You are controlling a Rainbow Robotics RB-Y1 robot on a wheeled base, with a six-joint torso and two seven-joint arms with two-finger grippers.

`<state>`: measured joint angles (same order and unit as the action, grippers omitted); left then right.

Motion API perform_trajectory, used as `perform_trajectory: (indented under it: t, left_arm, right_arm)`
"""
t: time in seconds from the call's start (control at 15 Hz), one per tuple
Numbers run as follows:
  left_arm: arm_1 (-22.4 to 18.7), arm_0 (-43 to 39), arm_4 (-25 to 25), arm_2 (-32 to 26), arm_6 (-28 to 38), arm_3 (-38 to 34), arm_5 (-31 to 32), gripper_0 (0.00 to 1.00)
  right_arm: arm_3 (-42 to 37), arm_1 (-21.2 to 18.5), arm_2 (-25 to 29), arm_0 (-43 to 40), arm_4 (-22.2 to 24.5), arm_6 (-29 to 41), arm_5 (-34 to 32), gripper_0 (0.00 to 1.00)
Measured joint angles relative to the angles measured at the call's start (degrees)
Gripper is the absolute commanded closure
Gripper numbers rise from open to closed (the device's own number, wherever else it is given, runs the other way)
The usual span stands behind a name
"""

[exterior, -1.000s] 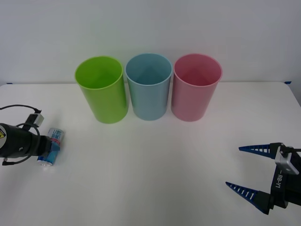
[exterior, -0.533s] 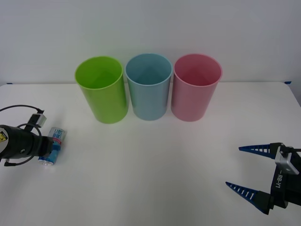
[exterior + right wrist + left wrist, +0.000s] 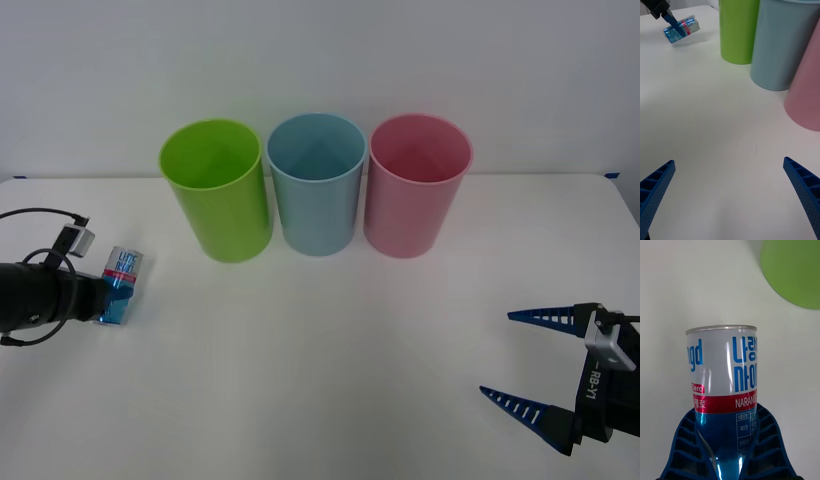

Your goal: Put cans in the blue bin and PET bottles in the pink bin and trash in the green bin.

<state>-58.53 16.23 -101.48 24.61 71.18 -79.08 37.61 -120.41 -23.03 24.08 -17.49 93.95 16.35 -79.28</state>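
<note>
left gripper (image 3: 728, 450) clamped on can (image 3: 723, 390) | right gripper (image 3: 528, 362) wide open, empty

Looks like a lab or robot test bench rather than a home or shop. Plain white table (image 3: 330, 380), bare white wall (image 3: 320, 60) right behind it, no furniture or decor. Staged props on the table: green bin (image 3: 216, 190), blue bin (image 3: 317, 184) and pink bin (image 3: 417, 186), all the same shape, lined up in a neat row near the wall. Cabling (image 3: 40, 216) on a robot arm at the left edge.
</note>
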Motion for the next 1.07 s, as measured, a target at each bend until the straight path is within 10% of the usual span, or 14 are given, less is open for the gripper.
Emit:
perform_trajectory:
  t: [0.53,1.07]
  left_arm:
    - [1.8,-14.0,11.9,-17.8,-19.2,-6.7,10.2,0.98]
    - [22.4,-20.5,3.0,-41.9,-31.2,-16.0,33.2,0.98]
  right_arm:
    - [0.0,0.0,0.0,0.0,0.0,0.0,0.0,0.00]
    - [0.0,0.0,0.0,0.0,0.0,0.0,0.0,0.00]
